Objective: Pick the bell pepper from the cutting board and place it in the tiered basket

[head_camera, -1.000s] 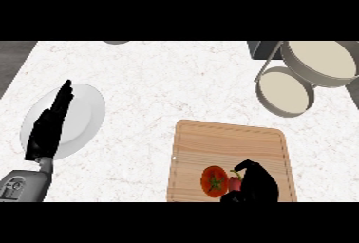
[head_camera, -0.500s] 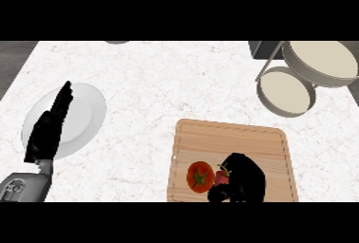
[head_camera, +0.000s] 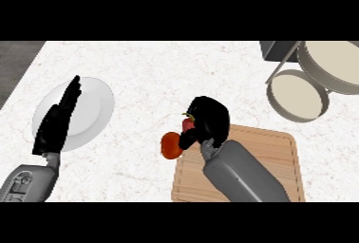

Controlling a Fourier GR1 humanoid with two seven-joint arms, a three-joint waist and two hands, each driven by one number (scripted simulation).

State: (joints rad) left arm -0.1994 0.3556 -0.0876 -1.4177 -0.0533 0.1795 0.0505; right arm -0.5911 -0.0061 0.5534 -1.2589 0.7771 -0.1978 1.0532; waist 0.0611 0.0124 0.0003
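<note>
Carrying is the step you're on, judged from the head view, the only view given. Your right hand (head_camera: pixel 207 122), black, on a grey forearm, has its fingers curled round the red bell pepper with a green stem (head_camera: pixel 176 141). The pepper shows just left of the hand's palm, part hidden by the fingers. It looks lifted: it sits past the left edge of the pale wooden rectangular cutting board (head_camera: pixel 270 163), over the white speckled counter (head_camera: pixel 161 66), though the height can't be read for certain. The board lies under and to the right of the hand and forearm.

Your left hand (head_camera: pixel 60 118) is unclenched, fingers straight, resting over the round white plate (head_camera: pixel 95 102) well to the left of the working hand. Leave it there.

Next move, as a judgement: the grey tiered basket with two round cream trays (head_camera: pixel 300 96) stands up and to the right of the right hand, well apart. The pepper now sits on the far side from it, so you need to swing the hand right and away, clear the basket's rim, get over a tray, then let go. The lower tray is the nearer one.
</note>
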